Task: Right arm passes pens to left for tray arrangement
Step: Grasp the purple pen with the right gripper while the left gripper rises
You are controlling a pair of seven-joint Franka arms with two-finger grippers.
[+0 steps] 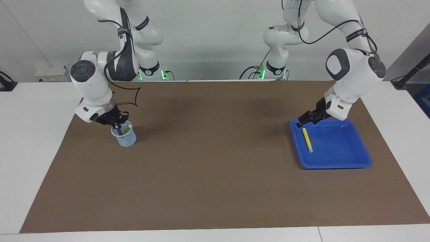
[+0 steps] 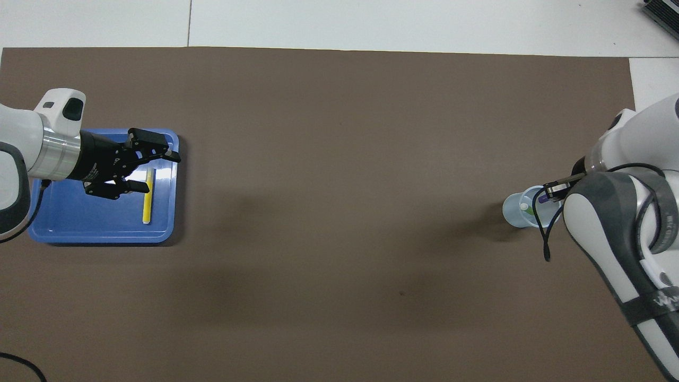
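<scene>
The blue tray (image 1: 356,161) lies at the left arm's end of the table, also in the overhead view (image 2: 101,236). The yellow pen (image 1: 307,139) lies in it (image 2: 147,204). My left gripper (image 1: 304,121) hangs open and empty over the tray's rim nearer the table's middle, just above the yellow pen's end (image 2: 156,171). My right gripper (image 1: 117,123) is down at the mouth of a pale-blue cup (image 1: 126,138), right at the top of the purple pen (image 1: 117,129). The green pen (image 1: 126,128) stands in the same cup (image 2: 528,211).
A brown mat (image 1: 215,161) covers the table's middle, with bare white table (image 1: 33,141) around it. The cup (image 2: 517,212) stands at the right arm's end; the right arm's elbow (image 2: 610,223) hides part of it from above.
</scene>
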